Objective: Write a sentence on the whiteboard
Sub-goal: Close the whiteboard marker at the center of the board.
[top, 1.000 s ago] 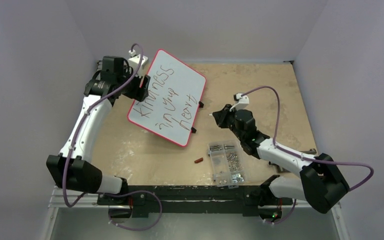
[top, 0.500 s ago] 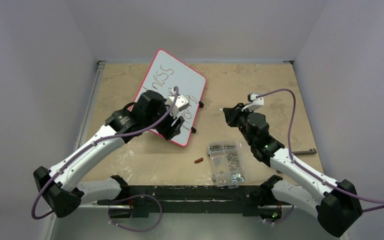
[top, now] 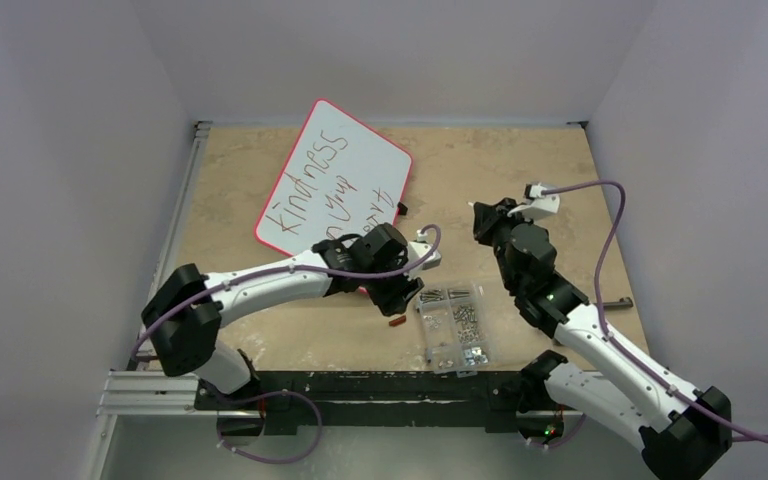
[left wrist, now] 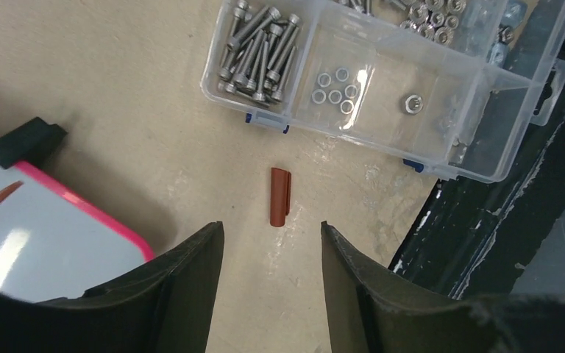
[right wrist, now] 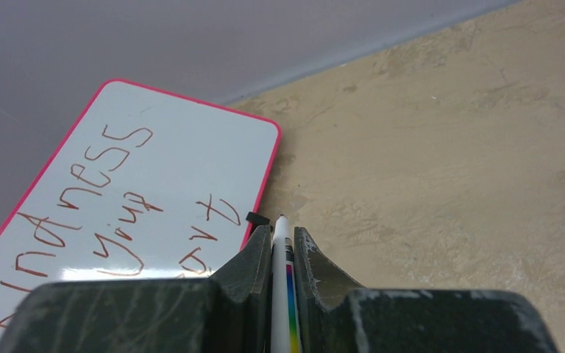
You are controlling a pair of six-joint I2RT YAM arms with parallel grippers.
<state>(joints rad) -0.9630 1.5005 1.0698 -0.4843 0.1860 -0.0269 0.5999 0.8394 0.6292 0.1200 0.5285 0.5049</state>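
The whiteboard [top: 345, 170] with a red-pink rim lies at the back left of the table, also in the right wrist view [right wrist: 154, 169] and at the left edge of the left wrist view [left wrist: 37, 228]. The sentence [top: 325, 195] runs across it in three red-brown lines. My left gripper [top: 400, 297] is open and empty, hovering just above a small red-brown marker cap [left wrist: 280, 195] on the table. My right gripper [top: 482, 215] is shut on a white marker [right wrist: 280, 294] with a rainbow stripe, held above the table right of the board.
A clear compartmented screw box [top: 453, 325] stands near the front edge, right of the cap, also in the left wrist view [left wrist: 382, 81]. Black clip feet [top: 401, 209] stick out from the board's right edge. The table's black front rail [left wrist: 500, 243] is close.
My left arm has swung from the board's far left edge down across the board to the marker cap near the front. My right gripper has moved up and right with the marker.
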